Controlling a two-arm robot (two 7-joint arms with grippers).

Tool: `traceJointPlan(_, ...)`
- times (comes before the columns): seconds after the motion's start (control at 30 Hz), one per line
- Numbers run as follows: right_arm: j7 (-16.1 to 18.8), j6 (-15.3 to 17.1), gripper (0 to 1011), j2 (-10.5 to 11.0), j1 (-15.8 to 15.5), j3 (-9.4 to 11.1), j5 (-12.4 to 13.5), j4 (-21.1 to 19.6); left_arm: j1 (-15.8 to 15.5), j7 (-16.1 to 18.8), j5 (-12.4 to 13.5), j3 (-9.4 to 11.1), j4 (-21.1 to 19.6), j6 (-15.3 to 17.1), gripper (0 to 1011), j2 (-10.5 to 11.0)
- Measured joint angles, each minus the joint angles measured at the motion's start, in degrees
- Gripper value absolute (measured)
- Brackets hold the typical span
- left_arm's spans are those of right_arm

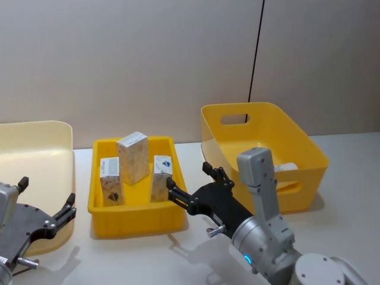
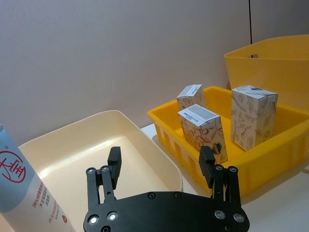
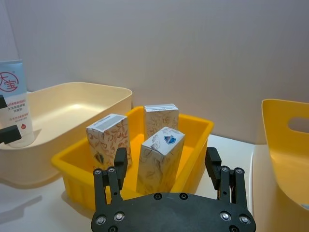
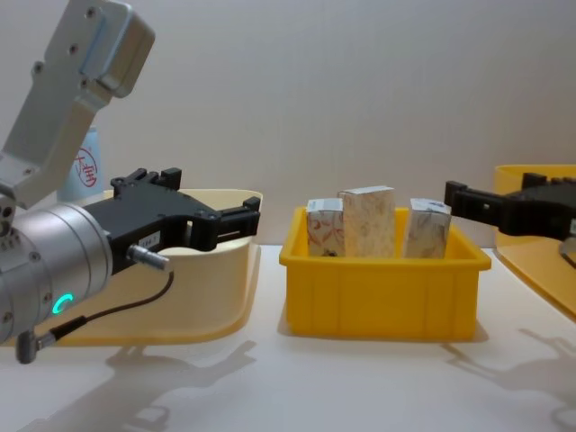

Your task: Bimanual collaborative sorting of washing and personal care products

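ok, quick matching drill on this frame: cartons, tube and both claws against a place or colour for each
1. cartons
2. tube
3. left claw
4. right claw

A. open, at the near edge of the cream bin
B. light blue with a red logo
C. in the low yellow tray
D. open, just right of that tray

Pairs: 1-C, 2-B, 3-A, 4-D

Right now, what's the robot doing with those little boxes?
Three small cartons stand upright in the yellow tray in the middle. The right gripper is at the tray's near right corner, fingers open, holding nothing. The left gripper is at the cream bin's near side, open and empty too. A light-blue tube stands in that bin.
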Motion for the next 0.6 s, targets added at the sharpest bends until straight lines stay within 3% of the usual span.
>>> traceJointPlan(0.6,-0.40,1.51,1001,-3.74,5.52,-1.64,-2.06,5.68,0.00,0.00,0.00,0.00,0.00,-0.01,1003,0.00)
